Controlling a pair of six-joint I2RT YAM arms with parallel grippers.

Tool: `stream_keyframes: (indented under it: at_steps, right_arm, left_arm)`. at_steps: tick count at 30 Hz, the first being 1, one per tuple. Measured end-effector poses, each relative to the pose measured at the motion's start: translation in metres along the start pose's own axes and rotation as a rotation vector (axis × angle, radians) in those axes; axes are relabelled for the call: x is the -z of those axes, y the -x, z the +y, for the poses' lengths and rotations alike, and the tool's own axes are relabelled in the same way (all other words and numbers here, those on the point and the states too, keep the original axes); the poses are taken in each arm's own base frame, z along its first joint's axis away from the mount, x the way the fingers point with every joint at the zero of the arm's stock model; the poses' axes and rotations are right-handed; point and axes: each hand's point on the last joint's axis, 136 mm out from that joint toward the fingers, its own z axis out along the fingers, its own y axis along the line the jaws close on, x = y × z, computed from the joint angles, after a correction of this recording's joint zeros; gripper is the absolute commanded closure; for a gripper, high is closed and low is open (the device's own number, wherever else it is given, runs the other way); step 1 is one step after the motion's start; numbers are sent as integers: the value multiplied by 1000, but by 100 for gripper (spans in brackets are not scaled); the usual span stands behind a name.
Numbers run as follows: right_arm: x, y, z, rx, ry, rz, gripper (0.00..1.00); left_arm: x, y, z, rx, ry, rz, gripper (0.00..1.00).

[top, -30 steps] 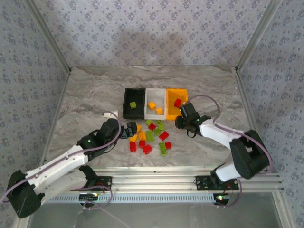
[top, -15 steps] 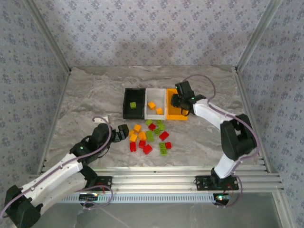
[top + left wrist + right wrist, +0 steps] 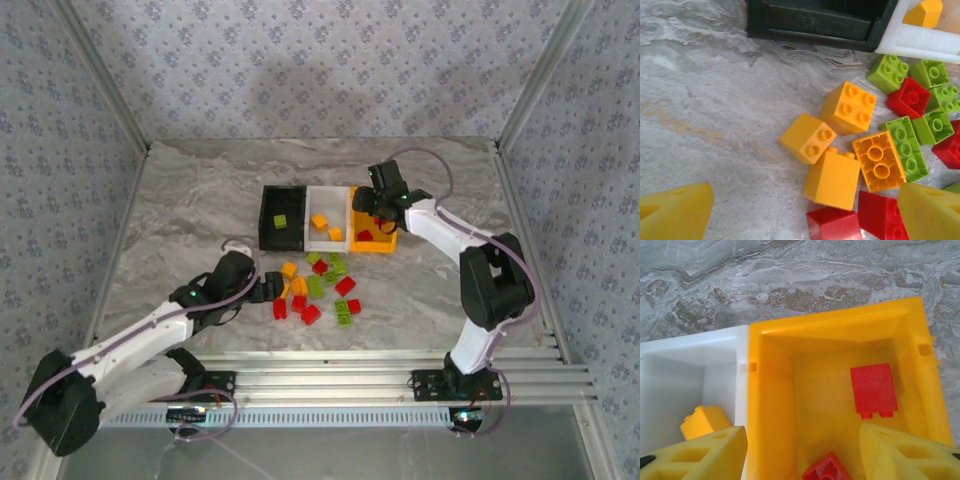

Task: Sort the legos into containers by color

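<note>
**A:** What do the bricks look like?

**B:** Small studded blocks in red, orange-yellow and lime green. Most lie loose in a heap [image 3: 315, 285] on the worktop [image 3: 180, 200], just in front of three bins standing in a row.

**A:** Is anything in the bins?

**B:** The black bin [image 3: 264, 222] holds one green brick [image 3: 281, 221]. The white bin [image 3: 328, 190] holds two orange-yellow bricks [image 3: 319, 221]. A flat red brick [image 3: 874, 390] lies on the floor of the orange bin [image 3: 374, 249].

**A:** And the left tool?

**B:** The left tool [image 3: 802, 200] hovers low over the heap's left side. Its jaws are spread wide and grip nothing.

**A:** The right one?

**B:** The right tool [image 3: 802, 452] hangs over the orange bin with its jaws parted. A second red brick [image 3: 827, 469] sits below the gap and touches neither finger.
</note>
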Motion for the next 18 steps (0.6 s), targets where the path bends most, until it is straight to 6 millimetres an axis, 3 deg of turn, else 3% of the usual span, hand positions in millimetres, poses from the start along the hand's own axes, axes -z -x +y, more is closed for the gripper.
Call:
stream_keyframes:
  at_steps: [3,8,12,18]
  right_arm:
    - [19,-5,3,1,27,-22,38]
    - [36,-30,-2,2,44,-5,37]
    - [43,-41,-9,-7,43,2,37]
    - [59,-40,-11,-11,62,-27,37]
  left_arm:
    - [-14,7,-13,-38,-4,44,16]
    - [-44,20,-29,-118,29,101,21]
    - [-64,23,-34,-195,78,126,25]
    - [-85,21,-32,-258,150,148,35]
